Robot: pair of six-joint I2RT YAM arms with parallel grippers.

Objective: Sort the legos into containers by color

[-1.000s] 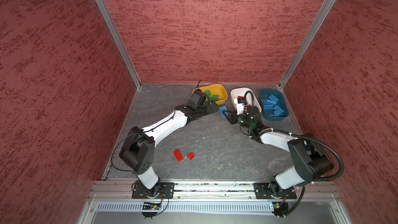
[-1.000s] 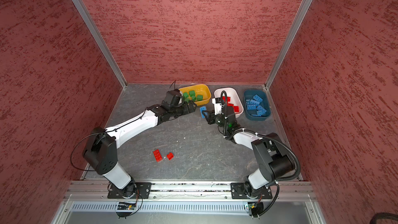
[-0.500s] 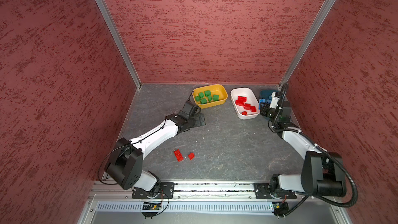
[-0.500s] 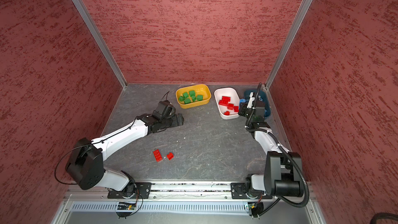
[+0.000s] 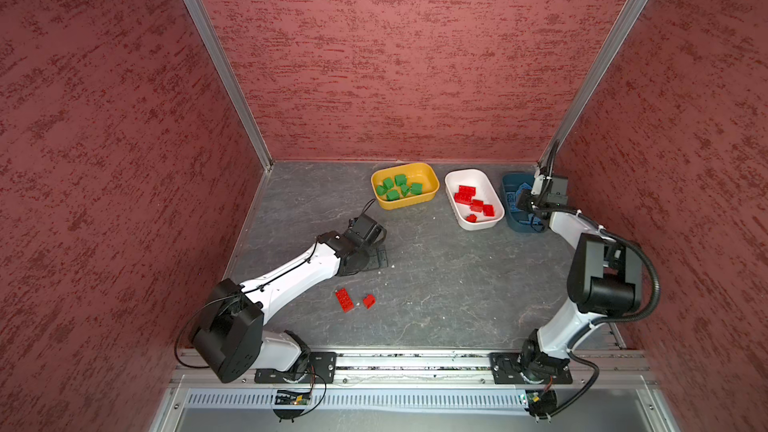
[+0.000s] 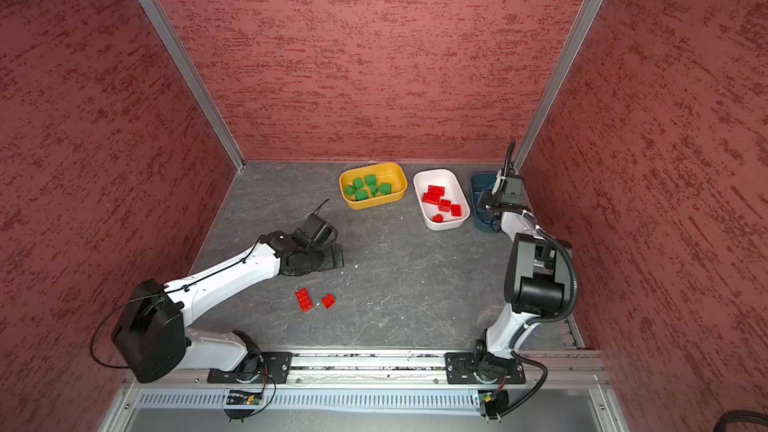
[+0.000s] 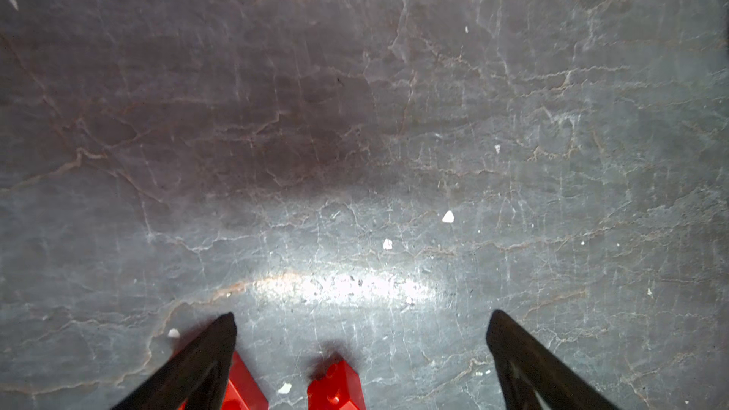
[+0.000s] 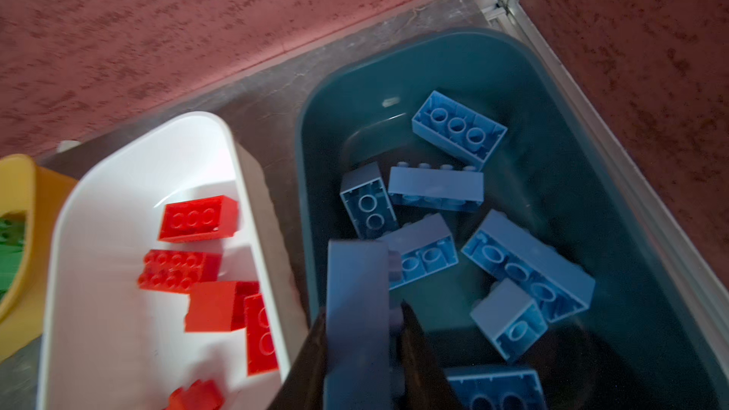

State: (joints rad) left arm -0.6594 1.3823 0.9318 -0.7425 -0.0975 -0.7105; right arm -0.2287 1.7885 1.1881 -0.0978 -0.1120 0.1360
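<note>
Sideways, pale blue oblong brick (image 8: pixel 355 289), pinched in right tool (image 8: pixel 362 349)

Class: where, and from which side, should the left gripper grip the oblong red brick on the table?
From straight above, fingers on its two long side walls. The oblong red brick lies flat, so its short width probably suits the open left gripper; mind the small red brick alongside.

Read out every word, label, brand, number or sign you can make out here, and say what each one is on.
None can be read in any view.
Studs of red legos and blue legos: too blurred.
Side of held blue lego in right gripper: plain.
Walls of yellow container, white container, teal container: no labels.
Front-rail circuit board: too small to read.
</note>
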